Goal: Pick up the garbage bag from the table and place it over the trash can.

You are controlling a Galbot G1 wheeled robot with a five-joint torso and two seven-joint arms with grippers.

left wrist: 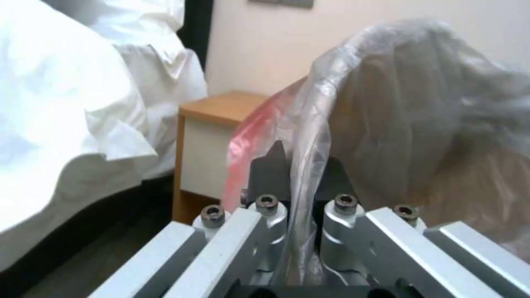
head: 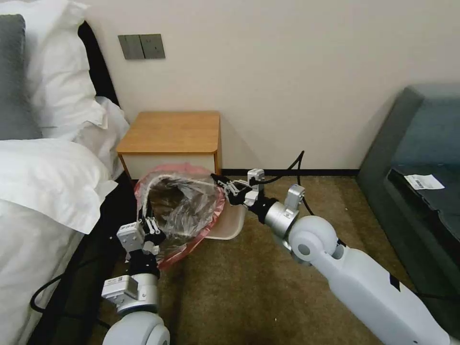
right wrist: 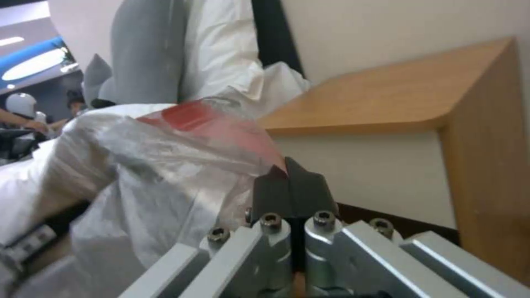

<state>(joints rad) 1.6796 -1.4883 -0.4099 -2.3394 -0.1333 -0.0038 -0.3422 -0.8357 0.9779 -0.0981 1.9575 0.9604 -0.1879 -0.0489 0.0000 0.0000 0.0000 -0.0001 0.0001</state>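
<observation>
The garbage bag [head: 184, 206], clear wrinkled film with a red-pink band, hangs stretched between both grippers in front of the table [head: 170, 132]. My left gripper [head: 151, 226] is shut on the bag's near edge; in the left wrist view the film [left wrist: 408, 111] runs between its dark fingers [left wrist: 271, 167]. At the bag's far right edge, my right gripper [head: 223, 184] is shut on the red band [right wrist: 193, 118], with its fingers [right wrist: 276, 190] pressed together. The beige trash can [head: 233, 221] stands on the carpet below the bag, mostly covered by it.
A bed with white pillows [head: 43, 172] lies close on the left. A dark sofa [head: 421, 158] fills the right side. The wall [head: 287, 72] stands behind the table. A black cable [head: 298, 167] loops over the right arm. Open brown carpet [head: 249, 287] lies in front.
</observation>
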